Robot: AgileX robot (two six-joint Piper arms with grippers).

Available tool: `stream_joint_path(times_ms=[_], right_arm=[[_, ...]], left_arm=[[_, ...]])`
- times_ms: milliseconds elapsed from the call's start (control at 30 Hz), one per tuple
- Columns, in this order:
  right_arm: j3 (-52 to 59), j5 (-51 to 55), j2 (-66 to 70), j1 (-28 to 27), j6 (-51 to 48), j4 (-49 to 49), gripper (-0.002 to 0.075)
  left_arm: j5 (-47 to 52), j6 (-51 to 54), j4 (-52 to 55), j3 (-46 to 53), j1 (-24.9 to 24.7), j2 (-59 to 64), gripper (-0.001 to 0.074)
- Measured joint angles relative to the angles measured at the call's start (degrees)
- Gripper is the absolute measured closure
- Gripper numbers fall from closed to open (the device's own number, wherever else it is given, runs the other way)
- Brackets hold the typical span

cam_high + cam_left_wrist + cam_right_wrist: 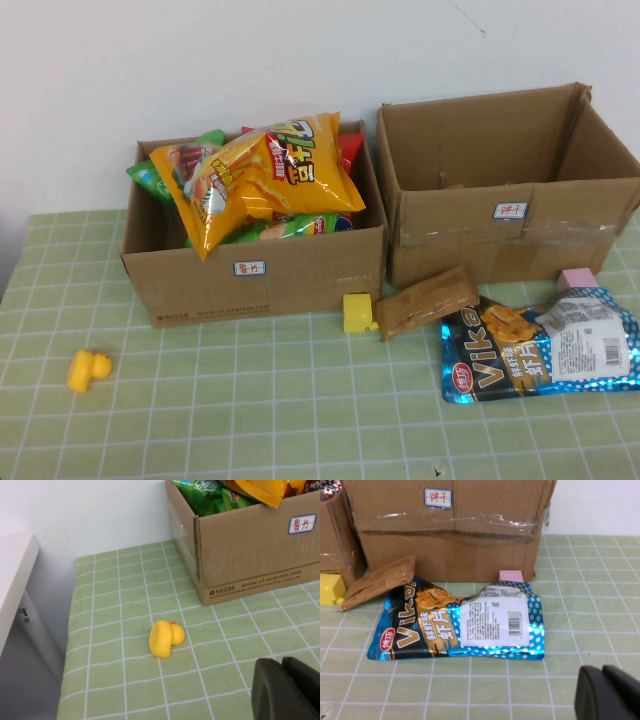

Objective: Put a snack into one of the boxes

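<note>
A blue foil snack bag (540,345) lies flat on the green checked cloth in front of the right cardboard box (500,230), which is open and looks empty. It also shows in the right wrist view (460,625). A brown snack packet (425,300) leans at that box's front left corner. The left box (255,285) is piled with snack bags, an orange one (260,175) on top. Neither gripper shows in the high view. My right gripper (602,670) is shut and empty, with the blue bag ahead of it. My left gripper (282,662) is shut and empty near a yellow duck (166,638).
The yellow toy duck (88,368) sits on the cloth in front of the left box. A yellow block (357,312) stands in front of the left box's right corner. A pink block (577,278) rests against the right box's front. A white wall runs behind the boxes.
</note>
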Motion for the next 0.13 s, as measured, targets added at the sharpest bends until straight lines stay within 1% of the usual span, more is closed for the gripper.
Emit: stream_joint_path(times_ms=[133], right_arm=[[0.0,0.0,0.0,0.0,0.0,0.0,0.0728]], left_arm=[[0.0,0.0,0.0,0.0,0.0,0.0,0.0737]])
